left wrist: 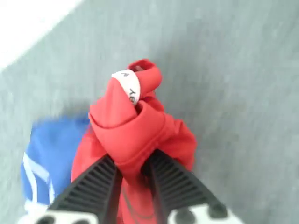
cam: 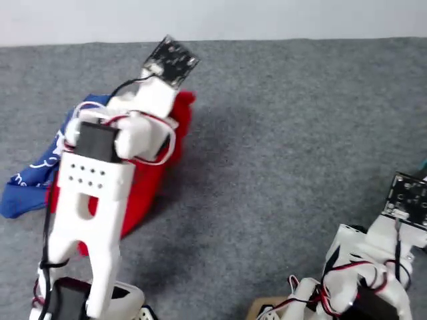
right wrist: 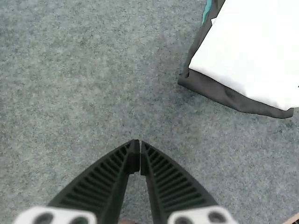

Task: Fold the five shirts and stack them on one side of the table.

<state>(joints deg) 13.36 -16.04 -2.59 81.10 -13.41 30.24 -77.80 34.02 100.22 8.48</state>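
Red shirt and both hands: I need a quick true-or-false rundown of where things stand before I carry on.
1. The left hand is shut on the red shirt. True.
2. The right hand holds a shirt. False: it is shut on nothing, over bare table.
3. A blue shirt lies right beside the red shirt. True.
4. The red shirt lies flat and neatly folded. False: it is bunched up, with a fold of it pinched in the left hand.
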